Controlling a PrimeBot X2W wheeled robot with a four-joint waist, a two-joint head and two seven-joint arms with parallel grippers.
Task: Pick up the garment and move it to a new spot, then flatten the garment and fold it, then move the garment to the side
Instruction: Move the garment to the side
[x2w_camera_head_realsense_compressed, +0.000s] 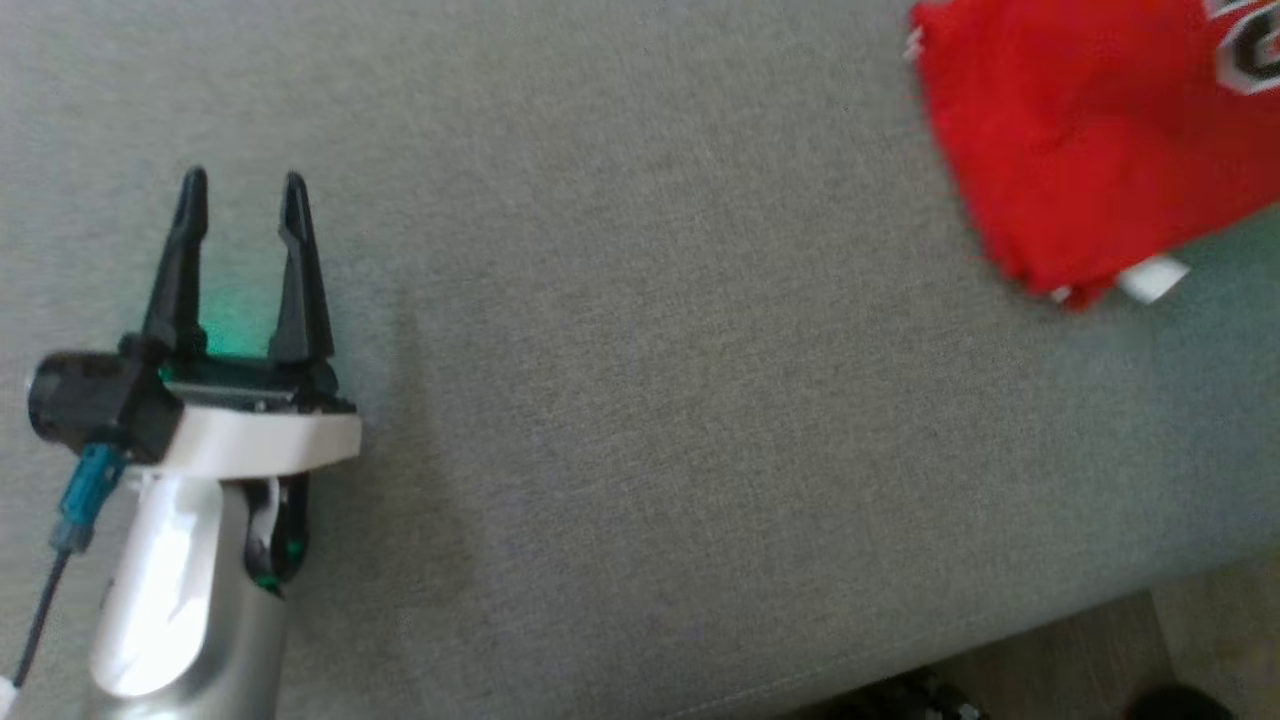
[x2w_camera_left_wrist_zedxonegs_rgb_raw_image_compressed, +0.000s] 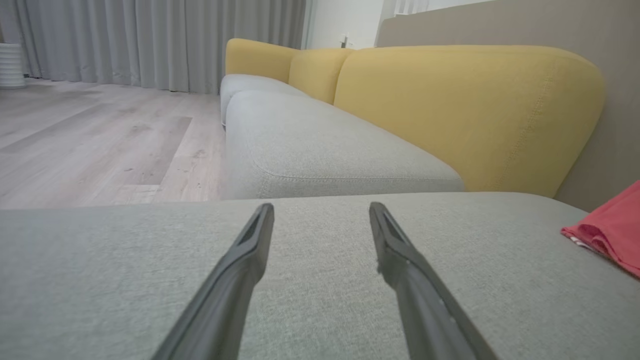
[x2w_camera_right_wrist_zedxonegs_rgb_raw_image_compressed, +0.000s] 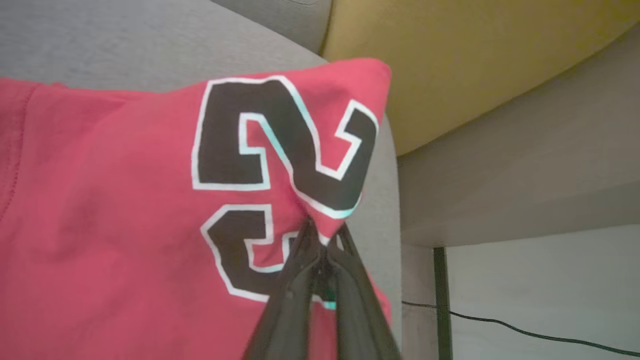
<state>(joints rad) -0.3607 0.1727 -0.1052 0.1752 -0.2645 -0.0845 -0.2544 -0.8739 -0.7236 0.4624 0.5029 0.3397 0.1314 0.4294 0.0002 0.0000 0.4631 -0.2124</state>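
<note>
Garment (x2w_camera_head_realsense_compressed: 1080, 140) lies askew on the cushion (x2w_camera_head_realsense_compressed: 640, 400), one corner pointing frontward.

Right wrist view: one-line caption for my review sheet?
Right gripper shut on the red garment at its printed number, grey sofa behind.

We take this for a home living room: in the left wrist view a sofa (x2w_camera_left_wrist_zedxonegs_rgb_raw_image_compressed: 325, 150) with grey seats and yellow back cushions (x2w_camera_left_wrist_zedxonegs_rgb_raw_image_compressed: 465, 110) sits at one o'clock, pale wood-plank floor (x2w_camera_left_wrist_zedxonegs_rgb_raw_image_compressed: 100, 140) at nine o'clock, long grey curtains (x2w_camera_left_wrist_zedxonegs_rgb_raw_image_compressed: 150, 40) at eleven o'clock.
</note>
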